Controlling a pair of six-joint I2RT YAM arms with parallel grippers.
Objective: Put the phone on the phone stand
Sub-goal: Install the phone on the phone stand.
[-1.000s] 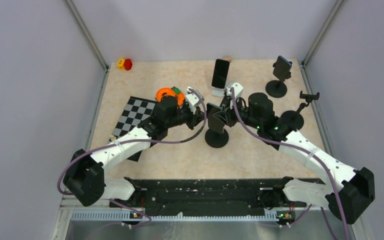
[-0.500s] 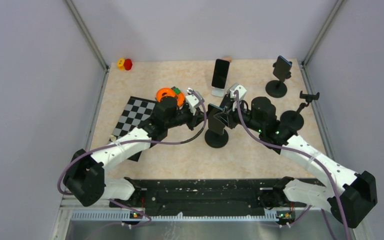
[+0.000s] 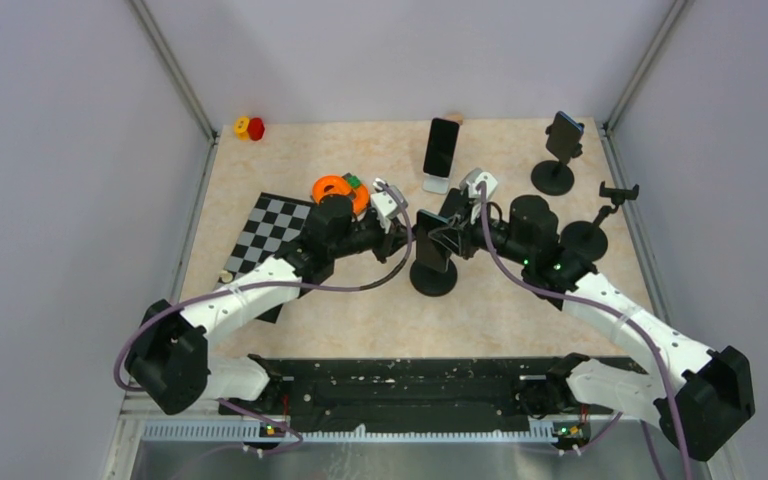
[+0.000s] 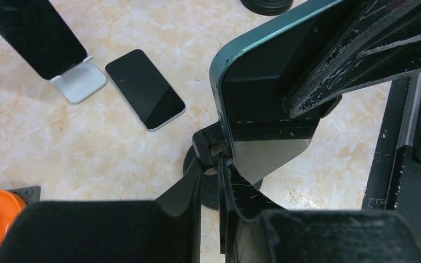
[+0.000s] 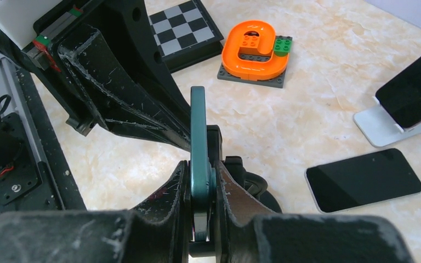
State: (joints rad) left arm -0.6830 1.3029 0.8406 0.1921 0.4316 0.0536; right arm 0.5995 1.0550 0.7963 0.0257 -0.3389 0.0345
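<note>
Four phones: teal phone point(image 5: 198, 126) upright against the centre phone stand point(image 3: 433, 278), its edge pinched by right gripper point(image 5: 200, 178); flat phone point(image 4: 145, 89) on table point(image 4: 60, 142); propped phone point(image 4: 33, 33) on white stand point(image 4: 79, 82); clamped phone point(image 3: 564, 133) on far stand point(image 3: 553, 178). Four stands counting right stand point(image 3: 585, 240). Left gripper point(image 4: 211, 164) pressed together on centre stand's neck

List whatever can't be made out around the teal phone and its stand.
- Top external: where the teal phone meets the phone stand is covered by the left gripper and right gripper.
- Right wrist: the phone's lower edge is buried between the right gripper's fingers.
- Left wrist: the stand's base is mostly behind the left gripper's fingers; whether they pinch its neck is unclear.
- Top external: the small object at the far edge is too small to identify.
</note>
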